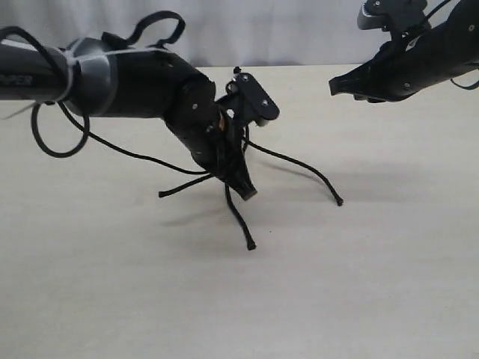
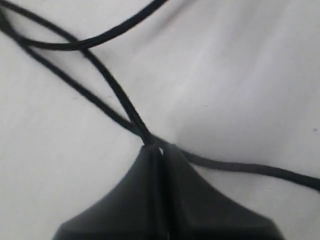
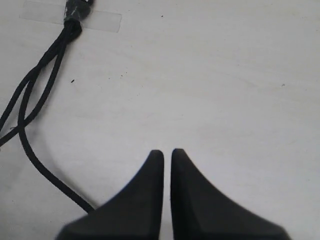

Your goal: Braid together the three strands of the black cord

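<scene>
The black cord's bound top [image 3: 74,22] is held to the table by clear tape [image 3: 102,21], and the strands trail away from it. In the exterior view three strands fan out: one to the left [image 1: 183,187], one toward the front [image 1: 239,221] and one to the right [image 1: 307,168]. My left gripper [image 1: 244,191] points down at the place where they cross. In its wrist view the left gripper [image 2: 159,147] is shut on a strand right at its tips. My right gripper [image 1: 334,87] hovers high at the back right. It [image 3: 167,152] is shut, with nothing between its fingers.
The pale table [image 1: 389,284] carries only the cord. A glossy cable [image 1: 52,146] loops down from the left arm close to the left strand. The left arm's wrist camera [image 1: 254,97] hides the cord's upper part in the exterior view.
</scene>
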You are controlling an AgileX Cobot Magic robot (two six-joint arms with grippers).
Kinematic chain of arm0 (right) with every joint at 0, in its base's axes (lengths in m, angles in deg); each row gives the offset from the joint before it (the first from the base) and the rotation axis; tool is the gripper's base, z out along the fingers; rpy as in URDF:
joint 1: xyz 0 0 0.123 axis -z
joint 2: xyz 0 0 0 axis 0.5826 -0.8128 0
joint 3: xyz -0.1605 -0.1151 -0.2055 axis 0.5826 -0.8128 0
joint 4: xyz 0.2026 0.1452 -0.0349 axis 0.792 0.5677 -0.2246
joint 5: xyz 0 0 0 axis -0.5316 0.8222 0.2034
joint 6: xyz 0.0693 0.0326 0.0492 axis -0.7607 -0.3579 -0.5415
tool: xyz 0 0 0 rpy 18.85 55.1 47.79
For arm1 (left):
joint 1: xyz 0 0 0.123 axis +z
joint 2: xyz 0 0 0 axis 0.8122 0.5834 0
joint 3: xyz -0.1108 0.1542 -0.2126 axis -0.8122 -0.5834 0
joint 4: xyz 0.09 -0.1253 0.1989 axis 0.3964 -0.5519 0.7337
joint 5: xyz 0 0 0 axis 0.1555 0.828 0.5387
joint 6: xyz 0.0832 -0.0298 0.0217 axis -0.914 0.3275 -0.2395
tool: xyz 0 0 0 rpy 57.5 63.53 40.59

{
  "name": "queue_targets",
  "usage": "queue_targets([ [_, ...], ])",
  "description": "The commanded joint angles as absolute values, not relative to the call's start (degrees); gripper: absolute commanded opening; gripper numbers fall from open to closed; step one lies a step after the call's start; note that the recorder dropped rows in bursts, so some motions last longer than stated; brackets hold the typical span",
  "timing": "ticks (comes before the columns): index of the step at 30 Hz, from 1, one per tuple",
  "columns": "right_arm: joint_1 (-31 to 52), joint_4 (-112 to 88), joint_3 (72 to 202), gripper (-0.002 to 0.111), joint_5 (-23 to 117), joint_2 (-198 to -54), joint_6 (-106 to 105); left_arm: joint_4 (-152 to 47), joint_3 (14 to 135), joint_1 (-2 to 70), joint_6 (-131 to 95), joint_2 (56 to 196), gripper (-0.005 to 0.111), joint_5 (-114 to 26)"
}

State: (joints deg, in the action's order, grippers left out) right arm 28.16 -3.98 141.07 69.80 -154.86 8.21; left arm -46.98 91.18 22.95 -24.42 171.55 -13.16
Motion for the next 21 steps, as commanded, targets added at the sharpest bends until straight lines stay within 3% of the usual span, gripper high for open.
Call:
queue_targets([
  [1, 28.1, -3.8, 140.9, 0.005, 69.3, -154.8, 8.6, -47.6, 91.1, 28.5, -20.4, 172.0, 0.000, -12.6],
  [13, 28.1, -3.7, 140.9, 0.005, 69.6, -154.8, 8.6, -47.6, 91.1, 32.9, -18.5, 178.1, 0.000, -13.2],
  [21, 28.1, -2.2, 140.9, 0.005, 69.6, -154.8, 8.6, -48.6, 91.2, 32.9, -16.9, 178.4, 0.033, -12.1],
])
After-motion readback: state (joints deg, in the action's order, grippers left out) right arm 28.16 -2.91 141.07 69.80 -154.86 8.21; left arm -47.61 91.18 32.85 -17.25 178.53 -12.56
